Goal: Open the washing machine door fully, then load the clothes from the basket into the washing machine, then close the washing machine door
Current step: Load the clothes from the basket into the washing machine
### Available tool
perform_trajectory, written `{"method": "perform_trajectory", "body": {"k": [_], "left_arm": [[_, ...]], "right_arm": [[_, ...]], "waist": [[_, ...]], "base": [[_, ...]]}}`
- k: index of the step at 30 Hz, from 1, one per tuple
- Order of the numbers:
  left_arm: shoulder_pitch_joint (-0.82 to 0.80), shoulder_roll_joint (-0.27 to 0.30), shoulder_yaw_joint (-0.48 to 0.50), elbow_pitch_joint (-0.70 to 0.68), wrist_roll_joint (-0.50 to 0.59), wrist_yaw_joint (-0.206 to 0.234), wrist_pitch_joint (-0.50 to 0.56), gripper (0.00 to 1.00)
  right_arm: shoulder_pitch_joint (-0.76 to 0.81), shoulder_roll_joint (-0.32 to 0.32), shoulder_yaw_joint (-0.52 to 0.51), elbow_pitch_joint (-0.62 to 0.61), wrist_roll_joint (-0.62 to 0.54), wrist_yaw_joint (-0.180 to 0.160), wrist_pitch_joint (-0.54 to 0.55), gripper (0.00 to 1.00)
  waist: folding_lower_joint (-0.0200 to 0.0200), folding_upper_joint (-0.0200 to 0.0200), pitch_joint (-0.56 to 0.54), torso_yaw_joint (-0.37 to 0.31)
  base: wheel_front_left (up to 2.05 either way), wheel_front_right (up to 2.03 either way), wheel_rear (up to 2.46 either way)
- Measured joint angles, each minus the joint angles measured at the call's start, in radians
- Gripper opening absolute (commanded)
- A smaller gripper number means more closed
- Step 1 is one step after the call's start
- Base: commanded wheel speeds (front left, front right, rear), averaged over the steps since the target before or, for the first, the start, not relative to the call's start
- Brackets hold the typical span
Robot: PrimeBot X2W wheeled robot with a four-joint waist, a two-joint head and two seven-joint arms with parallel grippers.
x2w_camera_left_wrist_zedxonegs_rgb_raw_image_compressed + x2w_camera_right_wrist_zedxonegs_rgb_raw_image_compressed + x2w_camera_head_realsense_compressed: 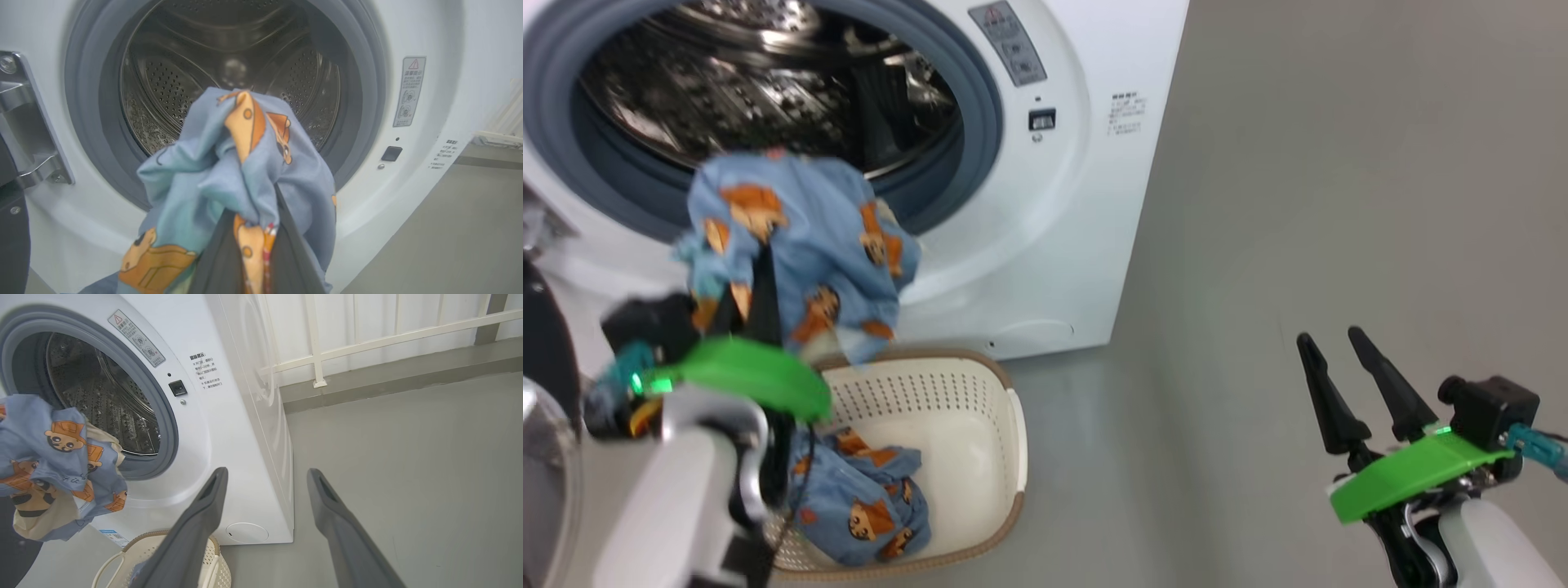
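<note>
The white washing machine [1094, 163] has its steel drum [229, 73] exposed. Its door [541, 343] is swung open at the far left, with only the black rim and a bit of glass in sight. My left gripper [761, 265] is shut on a light blue garment [800, 237] printed with orange figures. It holds the garment up in front of the grey gasket's lower rim, above the basket [1009, 425]. In the left wrist view the cloth [229, 171] drapes over the fingers [294, 249]. More clothes [866, 506] lie in the basket. My right gripper [1330, 336] is open and empty, off to the right over the floor.
Grey floor [1298, 204] stretches right of the washer. A white railing [367, 339] runs along the wall behind it. The door hinge bracket [28, 122] sits left of the opening. The basket [122, 555] stands right against the washer's front.
</note>
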Motion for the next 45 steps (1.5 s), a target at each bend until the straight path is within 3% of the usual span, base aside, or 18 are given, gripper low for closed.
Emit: {"method": "perform_trajectory", "body": {"k": [15, 27, 34, 39, 40, 41, 45], "left_arm": [[-0.471, 0.012, 0.022, 0.393, 0.021, -0.010, -0.007, 0.00], [-0.795, 0.056, 0.013, 0.660, 0.070, -0.020, -0.052, 0.00], [-0.912, 0.076, 0.007, 0.699, 0.105, -0.019, -0.096, 0.00], [-0.949, 0.080, 0.041, 0.561, 0.142, 0.000, -0.104, 0.00], [-0.950, 0.078, 0.047, 0.567, 0.147, 0.003, -0.104, 0.23], [-0.948, 0.074, 0.051, 0.589, 0.146, 0.008, -0.104, 1.00], [-0.931, 0.064, 0.049, 0.668, 0.147, 0.008, -0.104, 1.00]], "right_arm": [[-0.094, 0.029, 0.008, -0.030, 0.002, 0.000, 0.000, 1.00], [-0.164, 0.070, 0.025, -0.051, 0.006, 0.000, 0.000, 1.00], [-0.194, 0.090, 0.033, -0.058, 0.008, 0.000, 0.000, 1.00], [-0.201, 0.095, 0.032, -0.060, 0.009, 0.000, 0.000, 1.00], [-0.204, 0.097, 0.032, -0.059, 0.009, 0.000, 0.000, 1.00], [-0.208, 0.099, 0.032, -0.058, 0.009, 0.000, 0.000, 1.00], [-0.212, 0.099, 0.033, -0.055, 0.009, 0.000, 0.000, 1.00]], "waist": [[0.0000, 0.0000, 0.182, -0.061], [0.0000, 0.0000, 0.365, -0.142], [0.0000, 0.0000, 0.451, -0.193], [0.0000, 0.0000, 0.495, -0.217], [0.0000, 0.0000, 0.501, -0.220], [0.0000, 0.0000, 0.504, -0.223], [0.0000, 0.0000, 0.503, -0.221]], "base": [[0.00, 0.00, 0.00], [0.00, 0.00, 0.00], [0.00, 0.00, 0.00], [0.00, 0.00, 0.00], [0.00, 0.00, 0.00], [0.00, 0.00, 0.00], [0.00, 0.00, 0.00]]}}
